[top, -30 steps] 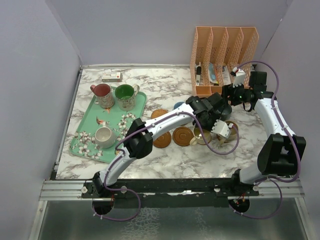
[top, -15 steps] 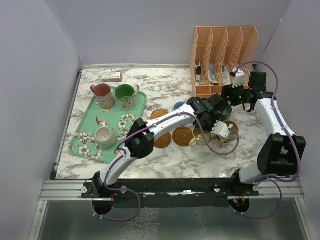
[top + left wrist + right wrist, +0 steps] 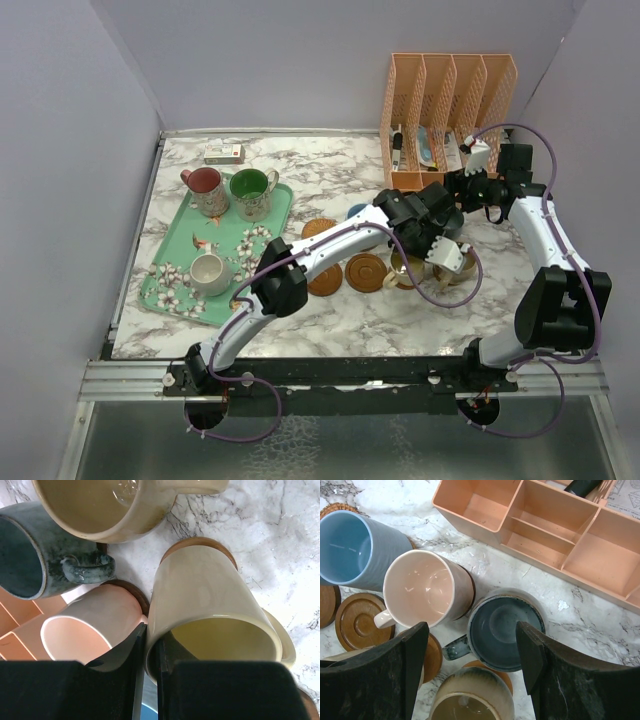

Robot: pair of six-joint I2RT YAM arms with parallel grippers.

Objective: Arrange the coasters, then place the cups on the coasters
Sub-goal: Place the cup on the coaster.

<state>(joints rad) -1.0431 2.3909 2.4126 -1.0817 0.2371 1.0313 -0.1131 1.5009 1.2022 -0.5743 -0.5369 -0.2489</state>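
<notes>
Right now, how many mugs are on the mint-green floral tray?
3. A red mug and a green mug stand at the tray's far end; a cream mug sits nearer the arms. No arm covers it; none seems hidden.

Top external: high, behind arm bases [image 3: 200,378], facing down across whole white marble tabletop [image 3: 330,165]. Left wrist: very close, down onto pale yellow ceramic mug [image 3: 210,600]. Right wrist: higher, slanting down. Both wrists share pink ceramic mug [image 3: 425,587], dark grey-teal ceramic mug [image 3: 505,625].
</notes>
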